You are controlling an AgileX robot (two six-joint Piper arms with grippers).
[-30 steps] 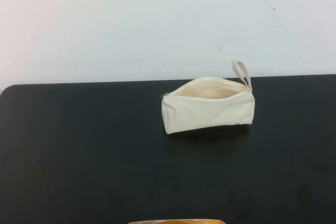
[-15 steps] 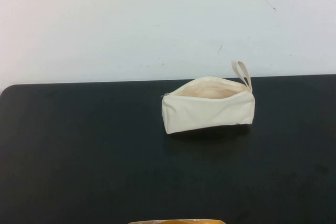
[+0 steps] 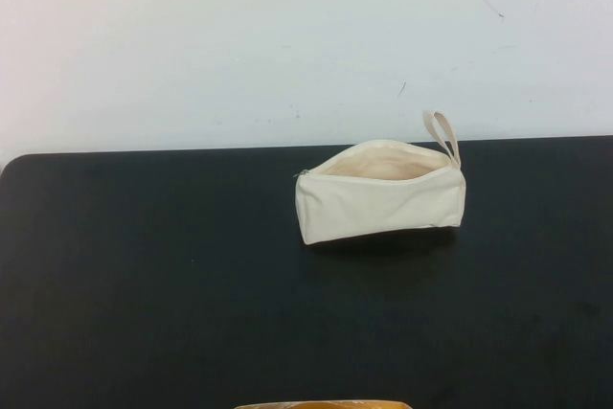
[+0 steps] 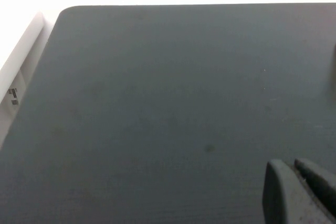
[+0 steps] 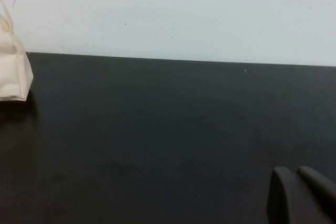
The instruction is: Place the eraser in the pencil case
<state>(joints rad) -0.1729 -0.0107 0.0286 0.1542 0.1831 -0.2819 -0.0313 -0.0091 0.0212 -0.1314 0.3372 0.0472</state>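
Nearest to me, at the front edge of the black surface (image 3: 144,313), a thin orange-tan sliver (image 3: 323,404) just peeks into the high view. My left gripper (image 4: 302,192) hangs low over the bare left part of the surface, and my right gripper (image 5: 302,195) hangs low over the bare right part; on each I see only dark fingers lying close side by side at the corner of the wrist view, holding nothing, and I cannot tell how far open they are. Around both there is wide open room, with dark surface running out on every side. Farther on, right of center and toward the back, the pencil case (image 3: 381,193) rests on its long side with the zip mouth gaping upward and cream lining showing; its loop strap (image 3: 442,133) stands up at the right end. The eraser is not visible in any view. The left rear corner of the surface is rounded, and behind the back edge a white wall (image 3: 287,35) rises with a few faint marks.
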